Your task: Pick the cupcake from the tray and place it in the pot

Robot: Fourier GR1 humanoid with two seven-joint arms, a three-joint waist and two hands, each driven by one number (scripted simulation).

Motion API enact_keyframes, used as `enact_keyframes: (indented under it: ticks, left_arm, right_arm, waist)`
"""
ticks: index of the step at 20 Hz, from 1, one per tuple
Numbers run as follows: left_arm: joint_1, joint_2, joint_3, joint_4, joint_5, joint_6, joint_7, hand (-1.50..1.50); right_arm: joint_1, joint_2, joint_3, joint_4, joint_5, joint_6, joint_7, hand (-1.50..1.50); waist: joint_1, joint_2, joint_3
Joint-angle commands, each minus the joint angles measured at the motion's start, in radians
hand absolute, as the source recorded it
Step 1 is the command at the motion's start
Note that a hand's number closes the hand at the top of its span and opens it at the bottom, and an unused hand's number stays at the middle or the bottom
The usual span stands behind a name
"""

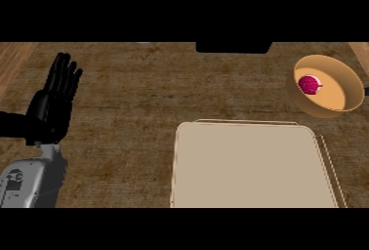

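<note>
A magenta cupcake [310, 85] lies inside the tan pot [352, 80] at the upper right of the head view. A beige tray [252, 166] lies at the lower centre-right, and nothing shows on it. My left hand [52, 105] rests at the left edge, open, with its fingers straight and pointing up, far from both tray and pot. My right hand does not show anywhere.
The brown counter [144, 88] spreads between my left hand and the tray. A dark object [234, 47] sits at the counter's far edge, top centre. Lighter wood strips show at the far left and far right corners.
</note>
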Motion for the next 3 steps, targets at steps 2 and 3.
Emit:
enact_keyframes:
  ticks: [2,3]
  left_arm:
    - [0.005,0.006,-0.004,-0.046,0.003,-0.004,0.026,0.00]
    - [-0.017,0.000,0.006,0.007,0.013,-0.008,0.018,0.00]
  right_arm:
    - [0.068,-0.050,-0.025,0.035,-0.029,0.046,-0.068,-1.50]
    - [0.066,-0.044,-0.017,0.043,-0.023,0.043,-0.068,-1.50]
  waist:
    - [0.001,-0.003,0.001]
    - [0.001,0.001,0.001]
